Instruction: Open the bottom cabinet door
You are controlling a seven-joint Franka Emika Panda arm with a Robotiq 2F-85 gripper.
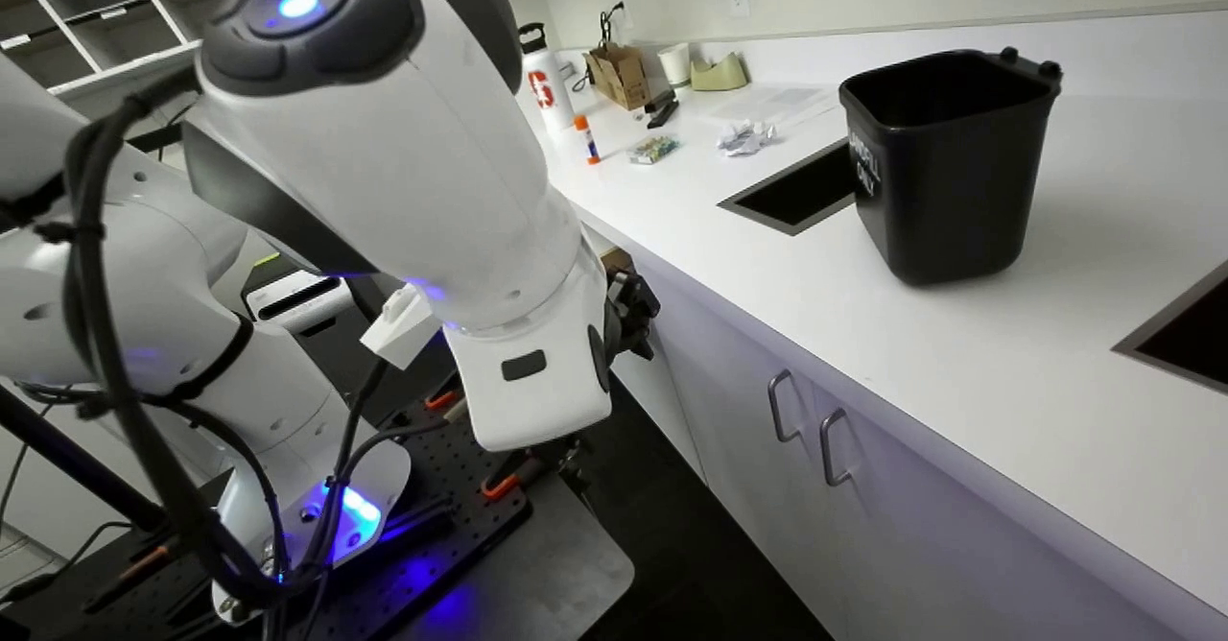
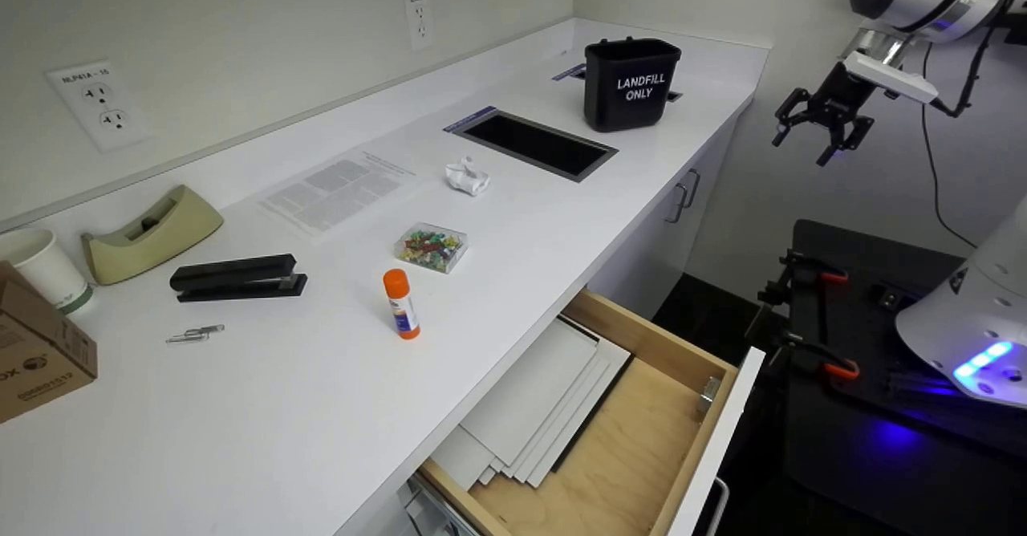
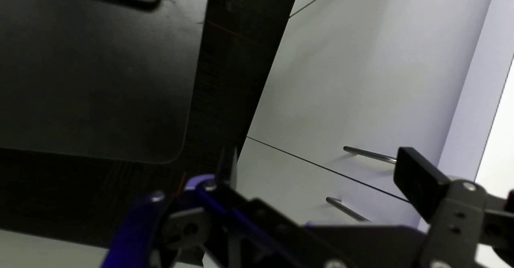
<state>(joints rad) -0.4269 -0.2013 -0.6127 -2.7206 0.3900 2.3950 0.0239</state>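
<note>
In an exterior view, the bottom cabinet door (image 1: pixel 921 545) is found at lower right of the frame, cut by the bottom border. Flat white panel, observed closed. One slim metal bar handle (image 1: pixel 826 447) is fitted near its left edge, set parallel to that edge. In an exterior view, the bottom cabinet door (image 2: pixel 708 173) is seen at a steep angle, right of centre. In the wrist view, the panel (image 3: pixel 281 179) is shown sideways at lower centre, partly hidden, bounded above by a thin, dark, straight seam.
</note>
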